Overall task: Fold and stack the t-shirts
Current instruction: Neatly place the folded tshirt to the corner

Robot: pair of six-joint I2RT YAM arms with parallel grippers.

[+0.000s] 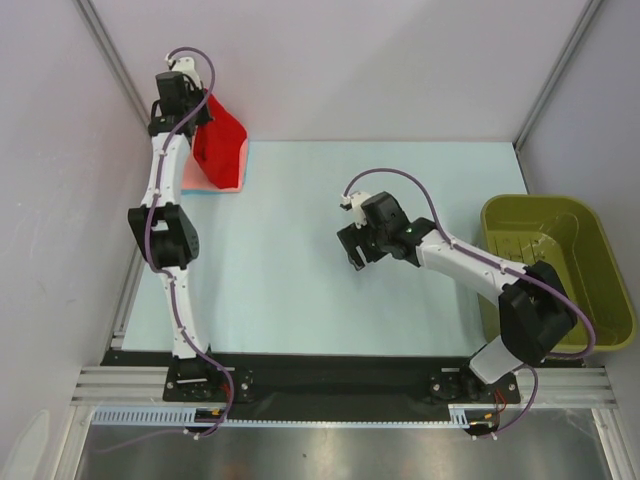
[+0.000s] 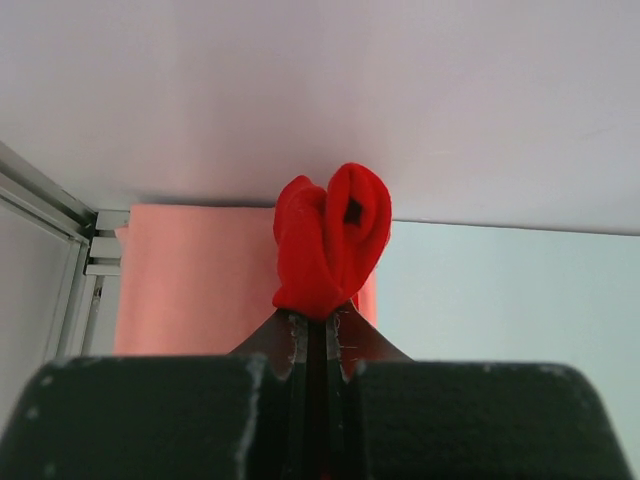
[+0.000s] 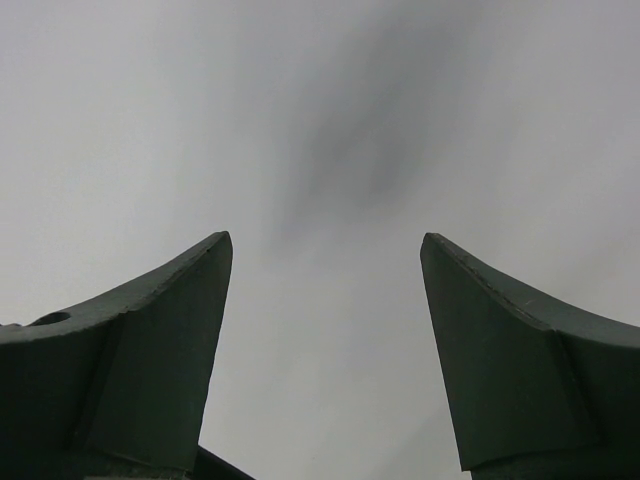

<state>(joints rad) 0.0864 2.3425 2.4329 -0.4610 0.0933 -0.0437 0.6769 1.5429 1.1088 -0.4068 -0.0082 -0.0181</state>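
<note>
The bright red t-shirt (image 1: 218,140) hangs bunched at the table's far left corner, over the folded salmon-pink t-shirt (image 1: 222,172), which lies flat with a thin light-blue edge. My left gripper (image 1: 196,118) is shut on the red shirt; in the left wrist view the red cloth (image 2: 330,245) bulges out past the closed gripper (image 2: 322,318), with the pink shirt (image 2: 190,280) behind it. My right gripper (image 1: 352,245) hovers over the middle of the table, open and empty; its wrist view shows the fingers (image 3: 180,330) spread over bare surface.
An olive-green plastic basket (image 1: 558,262) stands at the right edge of the light-blue table mat (image 1: 300,280). White walls close the back and sides. The arm bases sit on the rail at the near edge.
</note>
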